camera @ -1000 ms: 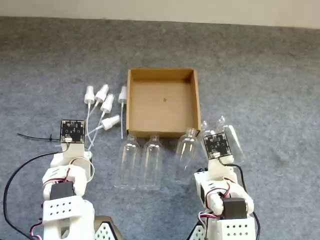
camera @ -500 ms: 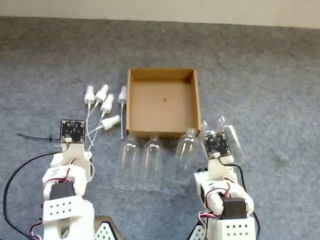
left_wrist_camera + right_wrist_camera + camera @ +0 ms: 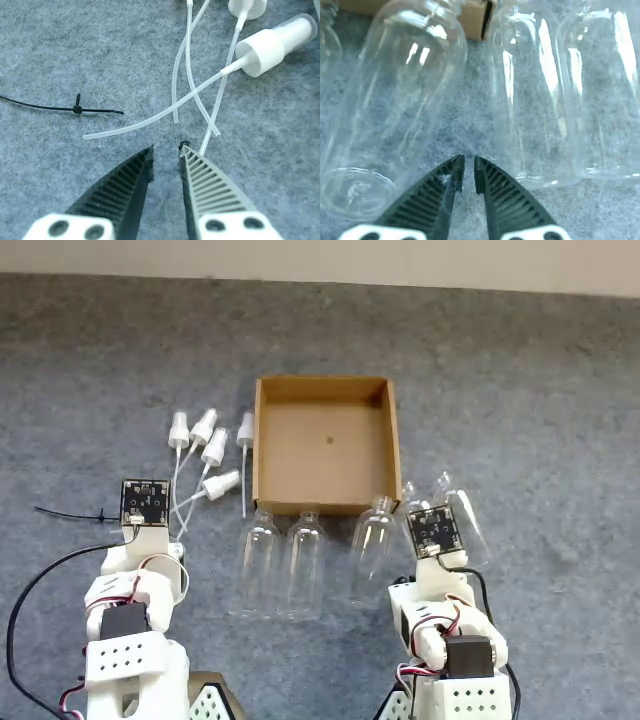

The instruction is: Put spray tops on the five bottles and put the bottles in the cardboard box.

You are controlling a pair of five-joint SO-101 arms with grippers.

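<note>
Near bottles (image 3: pixel 302 560), nothing moved: left hand (image 3: pixel 166 150), right hand (image 3: pixel 466 162) slightly parted, empty.

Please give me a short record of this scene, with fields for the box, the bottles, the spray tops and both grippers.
box: brown cardboard box, open on top, nothing inside
bottles: five clear plastic bottles, uncapped, lying on the grey carpet at the box's side nearest the arms
spray tops: five white spray tops with thin tubes, loose on the carpet beside the box, on the left arm's side
left gripper: fingers slightly apart, empty, near the tube ends
right gripper: fingers narrowly apart, empty, facing the gap between two bottles
other: black cable tie on the carpet
</note>
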